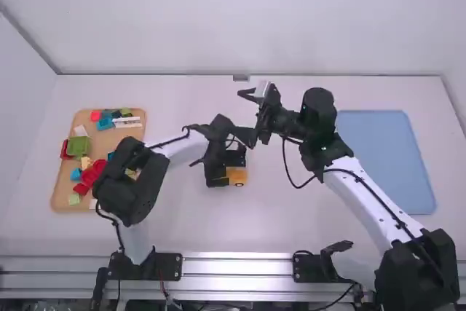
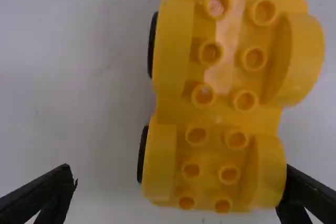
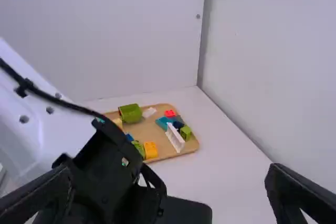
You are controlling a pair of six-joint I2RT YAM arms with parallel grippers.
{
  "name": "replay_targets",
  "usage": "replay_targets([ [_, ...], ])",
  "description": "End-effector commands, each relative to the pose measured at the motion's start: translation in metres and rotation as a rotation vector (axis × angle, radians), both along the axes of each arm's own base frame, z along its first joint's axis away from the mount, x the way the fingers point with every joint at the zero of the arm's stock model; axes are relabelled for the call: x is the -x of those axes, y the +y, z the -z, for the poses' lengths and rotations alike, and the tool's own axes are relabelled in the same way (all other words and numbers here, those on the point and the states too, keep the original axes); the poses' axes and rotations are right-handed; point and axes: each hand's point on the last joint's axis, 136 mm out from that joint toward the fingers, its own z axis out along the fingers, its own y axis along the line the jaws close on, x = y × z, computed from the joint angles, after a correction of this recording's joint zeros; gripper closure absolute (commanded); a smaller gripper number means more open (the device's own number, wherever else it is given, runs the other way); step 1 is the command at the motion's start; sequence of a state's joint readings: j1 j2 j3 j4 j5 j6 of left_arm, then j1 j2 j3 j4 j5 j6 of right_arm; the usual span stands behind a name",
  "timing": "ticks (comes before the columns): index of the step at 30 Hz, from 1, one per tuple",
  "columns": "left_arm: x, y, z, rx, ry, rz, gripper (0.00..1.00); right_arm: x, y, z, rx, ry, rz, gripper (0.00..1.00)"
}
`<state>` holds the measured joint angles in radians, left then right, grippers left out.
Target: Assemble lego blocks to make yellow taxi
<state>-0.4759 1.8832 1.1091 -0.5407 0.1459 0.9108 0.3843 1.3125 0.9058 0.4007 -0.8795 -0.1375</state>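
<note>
In the high view my left gripper (image 1: 222, 169) is low over the table's middle, beside the yellow car base (image 1: 237, 175). The left wrist view has the studded yellow base (image 2: 220, 108), with black wheels along one side, in front of my left gripper (image 2: 177, 184). Its fingers are spread wide; one passes close by the base's edge, and whether they touch I cannot tell. My right gripper (image 1: 255, 95) is raised beyond the base, pointing toward the left side, and in the right wrist view the right gripper (image 3: 168, 174) is open with nothing held.
A wooden tray (image 1: 62, 198) of red, green, blue, white and yellow blocks lies at the left, partly behind the left arm. The tray (image 3: 191, 145) also appears in the right wrist view, beyond the left arm. A blue mat (image 1: 386, 158) lies at the right.
</note>
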Motion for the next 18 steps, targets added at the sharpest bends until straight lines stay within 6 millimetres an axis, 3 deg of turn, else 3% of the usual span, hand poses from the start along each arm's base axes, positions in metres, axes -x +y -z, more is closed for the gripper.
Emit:
replay_targets([
  [1, -0.018, 0.002, -0.023, 0.04, -0.024, -0.079, 0.01, 0.002, 0.0, -0.018, -0.003, -0.069, -0.005, 0.02],
  [5, -0.032, 0.013, -0.063, 0.126, -0.033, -0.146, 0.01, 0.002, 0.0, -0.027, 0.025, -0.079, -0.011, 0.02],
  [6, -0.033, 0.014, -0.065, 0.13, -0.034, -0.152, 0.01, 0.002, 0.0, -0.027, 0.028, -0.08, -0.011, 0.02],
  [8, -0.047, 0.033, -0.087, 0.187, -0.055, -0.283, 0.01, 0.002, 0.0, -0.029, 0.059, -0.087, -0.017, 0.02],
  [10, -0.062, 0.057, -0.102, 0.222, -0.082, -0.45, 0.01, 0.001, 0.004, -0.03, 0.078, -0.084, -0.028, 0.02],
  [11, -0.071, 0.083, -0.116, 0.254, -0.099, -0.612, 0.01, 0.002, 0.012, -0.029, 0.092, -0.088, -0.051, 0.02],
  [13, -0.076, 0.102, -0.124, 0.28, -0.104, -0.731, 0.01, 0.003, 0.018, -0.028, 0.102, -0.092, -0.071, 0.02],
  [16, -0.08, 0.176, -0.151, 0.371, -0.105, -1.188, 0.01, 0.002, 0.039, -0.021, 0.141, -0.086, -0.12, 0.02],
  [17, -0.08, 0.176, -0.151, 0.371, -0.105, -1.188, 0.01, 0.002, 0.039, -0.021, 0.141, -0.086, -0.12, 0.02],
  [18, -0.074, 0.205, -0.159, 0.408, -0.094, -1.371, 0.01, -0.004, 0.049, -0.016, 0.152, -0.066, -0.129, 0.02],
])
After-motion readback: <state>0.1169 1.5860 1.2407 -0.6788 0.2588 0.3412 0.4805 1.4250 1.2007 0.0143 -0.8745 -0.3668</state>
